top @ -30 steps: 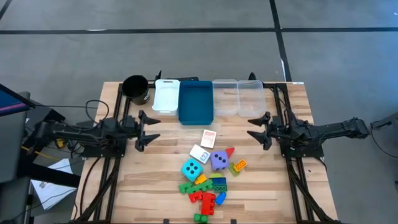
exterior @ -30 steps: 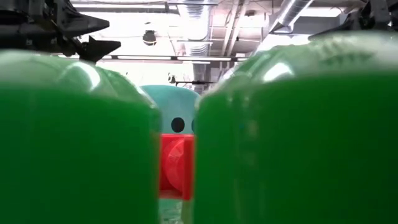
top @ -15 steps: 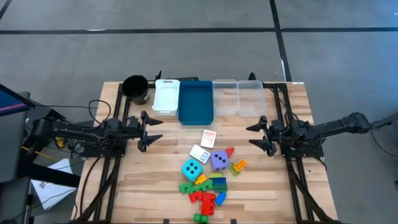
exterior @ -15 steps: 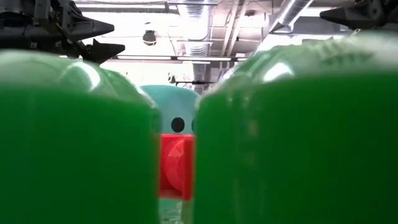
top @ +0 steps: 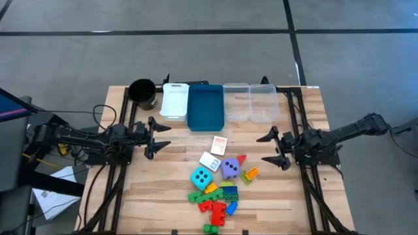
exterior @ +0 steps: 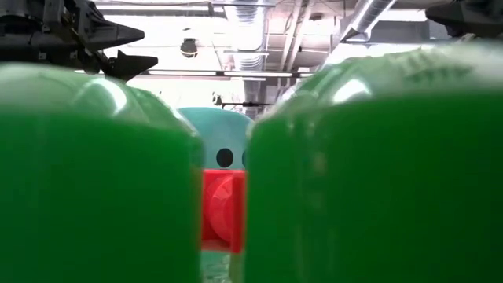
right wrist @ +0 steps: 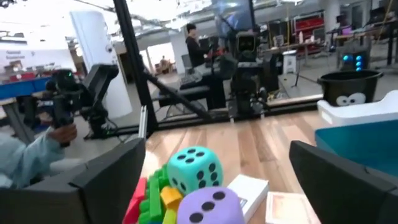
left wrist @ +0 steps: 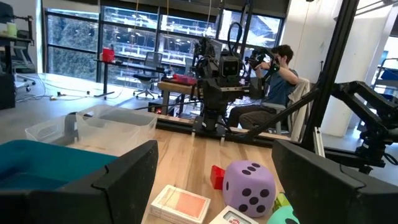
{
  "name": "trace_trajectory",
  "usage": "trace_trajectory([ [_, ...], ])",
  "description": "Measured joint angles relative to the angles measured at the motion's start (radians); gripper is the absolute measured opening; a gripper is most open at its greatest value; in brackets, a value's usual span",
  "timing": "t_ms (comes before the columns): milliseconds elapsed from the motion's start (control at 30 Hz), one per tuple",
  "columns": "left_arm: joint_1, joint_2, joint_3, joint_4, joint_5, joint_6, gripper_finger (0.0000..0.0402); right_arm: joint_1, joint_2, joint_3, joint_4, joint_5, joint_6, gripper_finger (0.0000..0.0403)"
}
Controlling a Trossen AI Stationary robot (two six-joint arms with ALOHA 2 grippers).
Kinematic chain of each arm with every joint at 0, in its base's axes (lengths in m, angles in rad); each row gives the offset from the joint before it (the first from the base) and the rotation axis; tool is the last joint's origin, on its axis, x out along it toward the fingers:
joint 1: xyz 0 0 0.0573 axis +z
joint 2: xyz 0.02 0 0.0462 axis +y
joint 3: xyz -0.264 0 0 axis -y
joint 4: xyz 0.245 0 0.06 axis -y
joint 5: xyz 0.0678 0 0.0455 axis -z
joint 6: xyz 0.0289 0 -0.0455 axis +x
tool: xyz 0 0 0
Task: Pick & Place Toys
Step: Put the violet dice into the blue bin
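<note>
The toys lie in a loose heap at the table's centre and near edge: a cyan die (top: 202, 177), a lavender die (top: 229, 168), two card packs (top: 219, 145) (top: 209, 161) and several coloured bricks (top: 219, 199). My left gripper (top: 162, 136) hovers open at the left of the heap, pointing level at it. In its wrist view the lavender die (left wrist: 249, 183) and a card pack (left wrist: 180, 204) lie ahead of the fingers. My right gripper (top: 266, 149) hovers open at the heap's right. Its wrist view shows the cyan die (right wrist: 194, 169) and the lavender die (right wrist: 208, 208) ahead.
Along the far edge stand a black cup (top: 142, 93), a white tray (top: 174, 100), a blue tray (top: 206, 106) and two clear trays (top: 237, 102) (top: 263, 102). A green brick (exterior: 94, 181) blocks most of the low view. People (left wrist: 277, 62) are beyond the table.
My right gripper has swung toward the table's near edge and turned a little toward the toy heap, staying level above the table. The toys have not moved.
</note>
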Motion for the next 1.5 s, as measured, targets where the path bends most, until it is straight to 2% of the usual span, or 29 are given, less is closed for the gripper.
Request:
trace_trajectory([
  [300, 0.0, 0.0, 0.0, -0.001, 0.0, 0.0, 0.031, 0.015, 0.151, 0.0, -0.001, 0.148, -0.02, 0.0393],
  [467, 0.0, 0.0, 0.0, -0.001, 0.0, 0.0, 0.031, 0.015, 0.259, 0.0, 0.015, 0.197, 0.001, 0.0398],
  [967, 0.0, 0.0, 0.0, -0.01, 0.0, 0.0, 0.031, 0.024, 0.596, 0.005, 0.31, 0.162, 0.038, 0.0399],
  [1500, 0.0, 0.0, 0.0, -0.012, 0.0, 0.0, 0.031, 0.131, 1.0, 0.275, 0.324, 0.159, -0.073, 0.04],
])
